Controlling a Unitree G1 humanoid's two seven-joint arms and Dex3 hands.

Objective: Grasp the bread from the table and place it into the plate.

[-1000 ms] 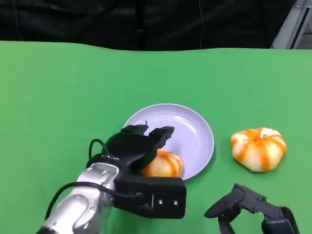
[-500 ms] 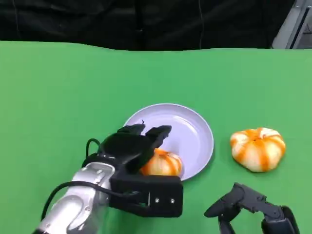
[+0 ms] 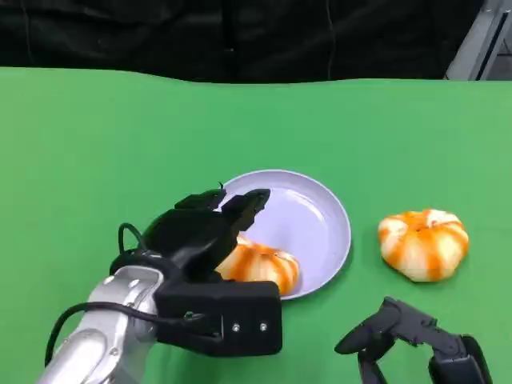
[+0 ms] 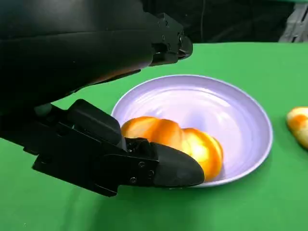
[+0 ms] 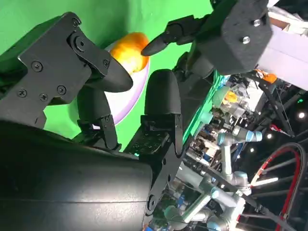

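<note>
On the left, the silver forearm (image 3: 96, 336) comes up from the near edge of the green worktop (image 3: 96, 144), and its left hand (image 3: 200, 232) hangs over the near left rim of the pale lilac plate (image 3: 312, 216). The fingers (image 4: 163, 168) are spread apart, one pair reaching out above and one lying low along the near side of the bread (image 3: 260, 268), and from the wrist camera there is a clear gap between them and the loaf, so the hand has hold of nothing. That bread, a round orange-glazed bun with pale stripes, lies inside the plate on its near left part, resting on the plate floor close to the rim, partly hidden from above by the hand. The plate itself sits flat near the middle of the worktop. To the right of it, well apart from the rim, a second bun (image 3: 424, 242) of the same kind sits on the green cloth, untouched. Farthest right and nearest, the right hand (image 3: 400, 340) shows at the bottom edge, low over the worktop; its fingers (image 5: 161, 103) are apart and nothing sits between them. It is near the second bun but not touching it. Along the far side, behind the worktop, there is a dark curtain (image 3: 240, 36).
</note>
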